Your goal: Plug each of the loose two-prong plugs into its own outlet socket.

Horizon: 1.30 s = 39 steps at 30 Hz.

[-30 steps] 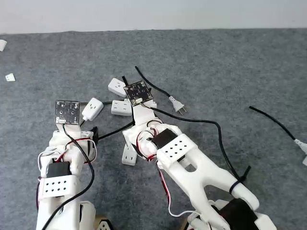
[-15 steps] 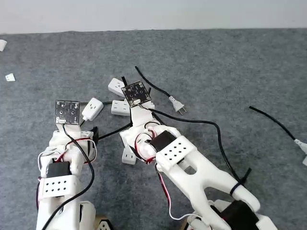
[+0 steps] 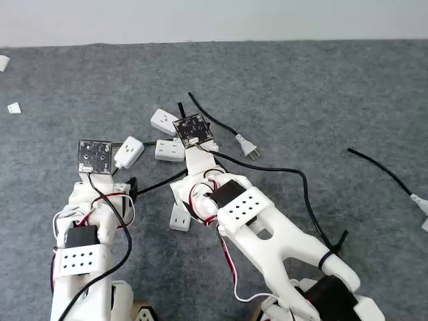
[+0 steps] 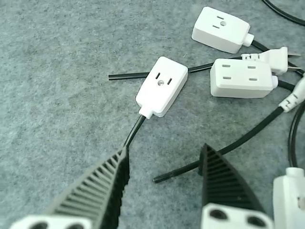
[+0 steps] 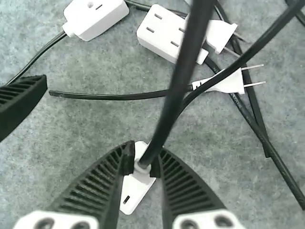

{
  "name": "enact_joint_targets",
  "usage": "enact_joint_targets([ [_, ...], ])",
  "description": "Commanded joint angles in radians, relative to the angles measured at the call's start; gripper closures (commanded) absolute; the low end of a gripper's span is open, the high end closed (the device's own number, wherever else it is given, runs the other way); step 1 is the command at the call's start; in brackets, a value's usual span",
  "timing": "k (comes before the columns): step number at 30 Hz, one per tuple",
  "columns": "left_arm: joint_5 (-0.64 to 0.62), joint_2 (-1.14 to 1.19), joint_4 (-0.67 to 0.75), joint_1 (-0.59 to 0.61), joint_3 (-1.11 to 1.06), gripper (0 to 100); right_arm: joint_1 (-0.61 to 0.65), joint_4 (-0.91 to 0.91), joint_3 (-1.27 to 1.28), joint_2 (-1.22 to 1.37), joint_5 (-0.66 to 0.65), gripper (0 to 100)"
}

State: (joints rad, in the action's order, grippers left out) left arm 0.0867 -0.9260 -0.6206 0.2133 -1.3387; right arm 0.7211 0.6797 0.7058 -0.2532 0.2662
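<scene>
Your right jaws clench a white cord end point(image 5: 135, 183), while your left jaws stand released, the nearest socket point(image 4: 162, 86) lying lengthwise straight ahead.

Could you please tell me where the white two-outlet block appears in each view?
High view: the two-outlet block lies left of centre, beside a wrist camera board.
Left wrist view: the two-outlet block lies beyond the open left gripper.
Right wrist view: the two-outlet block lies beyond the right gripper, shut on a white plug.
Shared landmark: the single-outlet socket beside it.
</scene>
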Motion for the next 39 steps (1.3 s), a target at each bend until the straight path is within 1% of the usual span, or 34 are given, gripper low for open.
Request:
enact_joint_targets([
  [1, 0.014, -0.023, 0.006, 0.006, 0.015, 77, -0.013, -0.008, -0.011, 0.004, -0.009, 99.0],
  [8, 0.014, -0.023, 0.006, 0.006, 0.015, 77, -0.002, -0.007, -0.011, 0.048, -0.023, 99.0],
  [10, 0.014, -0.023, 0.006, 0.006, 0.015, 77, 0.021, -0.002, -0.009, 0.077, -0.049, 99.0],
  [15, 0.014, -0.023, 0.006, 0.006, 0.015, 77, 0.067, 0.042, 0.006, 0.091, -0.057, 99.0],
  [21, 0.014, -0.023, 0.006, 0.006, 0.015, 77, 0.07, 0.05, 0.069, 0.028, -0.081, 99.0],
  [25, 0.014, -0.023, 0.008, 0.006, 0.015, 77, 0.076, 0.041, 0.138, -0.047, -0.132, 99.0],
  [28, 0.014, -0.023, 0.008, 0.006, 0.015, 77, 0.084, 0.039, 0.169, -0.087, -0.144, 99.0],
  [39, 0.012, -0.023, 0.008, 0.006, 0.015, 77, 0.082, 0.025, 0.192, -0.096, -0.201, 99.0],
])
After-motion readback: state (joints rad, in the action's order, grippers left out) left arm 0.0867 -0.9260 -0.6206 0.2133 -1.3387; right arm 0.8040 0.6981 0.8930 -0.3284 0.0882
